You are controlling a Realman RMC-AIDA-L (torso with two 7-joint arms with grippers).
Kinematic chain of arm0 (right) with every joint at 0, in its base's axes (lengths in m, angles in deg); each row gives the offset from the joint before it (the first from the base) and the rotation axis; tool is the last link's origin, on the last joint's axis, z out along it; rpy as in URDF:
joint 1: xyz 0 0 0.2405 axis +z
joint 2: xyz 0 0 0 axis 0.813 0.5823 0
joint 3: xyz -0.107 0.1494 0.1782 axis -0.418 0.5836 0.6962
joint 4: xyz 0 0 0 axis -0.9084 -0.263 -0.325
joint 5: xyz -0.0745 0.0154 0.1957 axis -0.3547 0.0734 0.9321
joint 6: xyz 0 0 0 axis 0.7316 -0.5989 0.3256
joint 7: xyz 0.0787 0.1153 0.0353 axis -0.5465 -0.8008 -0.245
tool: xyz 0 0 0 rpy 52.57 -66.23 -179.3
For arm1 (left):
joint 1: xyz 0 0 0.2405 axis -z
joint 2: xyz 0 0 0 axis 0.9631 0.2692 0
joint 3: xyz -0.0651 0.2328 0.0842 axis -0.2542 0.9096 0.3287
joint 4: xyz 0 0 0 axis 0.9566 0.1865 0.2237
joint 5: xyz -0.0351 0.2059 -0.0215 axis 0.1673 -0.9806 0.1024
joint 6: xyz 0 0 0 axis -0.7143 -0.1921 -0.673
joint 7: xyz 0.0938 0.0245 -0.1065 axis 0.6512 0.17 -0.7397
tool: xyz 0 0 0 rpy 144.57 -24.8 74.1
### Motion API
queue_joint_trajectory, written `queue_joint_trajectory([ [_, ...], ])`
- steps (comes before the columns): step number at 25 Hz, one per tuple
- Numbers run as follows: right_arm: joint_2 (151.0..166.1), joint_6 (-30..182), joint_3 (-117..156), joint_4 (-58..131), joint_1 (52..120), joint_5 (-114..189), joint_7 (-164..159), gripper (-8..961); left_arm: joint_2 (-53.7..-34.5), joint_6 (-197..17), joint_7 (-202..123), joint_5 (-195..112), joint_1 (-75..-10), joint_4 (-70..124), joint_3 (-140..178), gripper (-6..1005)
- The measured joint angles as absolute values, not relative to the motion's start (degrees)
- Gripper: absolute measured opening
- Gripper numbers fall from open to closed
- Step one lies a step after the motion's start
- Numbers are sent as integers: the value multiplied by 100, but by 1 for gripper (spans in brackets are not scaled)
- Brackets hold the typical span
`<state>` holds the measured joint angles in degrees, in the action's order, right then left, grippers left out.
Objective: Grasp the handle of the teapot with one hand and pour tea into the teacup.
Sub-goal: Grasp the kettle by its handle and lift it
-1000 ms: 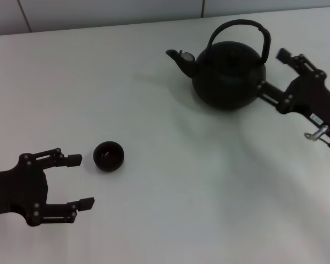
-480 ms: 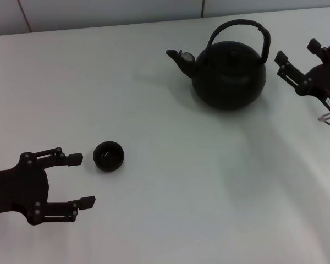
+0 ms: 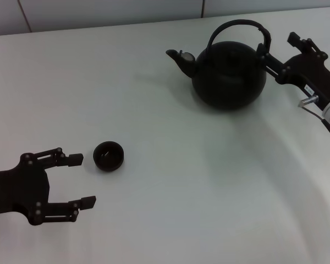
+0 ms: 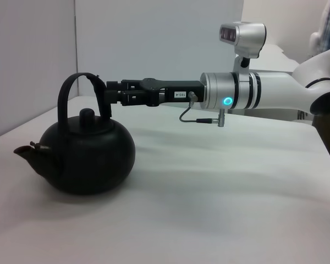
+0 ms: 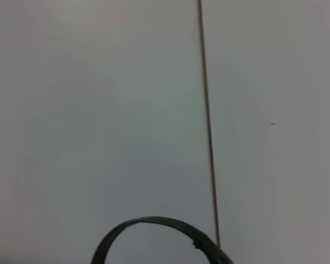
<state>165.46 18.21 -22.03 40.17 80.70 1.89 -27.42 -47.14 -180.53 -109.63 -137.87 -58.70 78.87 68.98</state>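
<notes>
The right hand [image 3: 265, 55] reaches in level from the far right, its silver-grey wrist [image 4: 247, 92] carrying a small lit blue ring and a metal connector hanging beneath. Its black fingers [image 4: 126, 92] lie horizontal at the height of the handle [image 4: 82, 77], with their tips against the hoop's right-hand leg where it drops toward the pot body; the side-on left wrist view has them overlapping that leg, but they are open, not closed around it. The teapot [image 3: 229, 74] stands upright at the far right of the tabletop [image 3: 170, 181], spout pointing toward the robot's left, lid knob under the arch. The left hand [image 3: 77, 181] rests low at the near left, fingers spread wide and holding nothing, with the teacup [image 3: 108, 156] standing just beyond its upper fingertip, well apart from the teapot. The cup's inside is too dark to read. The right wrist view catches only the top arc of the handle against a pale wall with one dark vertical seam. The tabletop is plain white and matte, and a light grey panelled wall runs along its far edge.
</notes>
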Motion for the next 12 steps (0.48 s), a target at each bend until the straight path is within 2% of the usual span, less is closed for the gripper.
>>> queue_joint_trajectory([
  [12, 16561, 2188, -1727, 3869, 8213, 219, -2766, 829, -4730, -18043, -10963, -13768, -5911, 7876, 6898, 855],
])
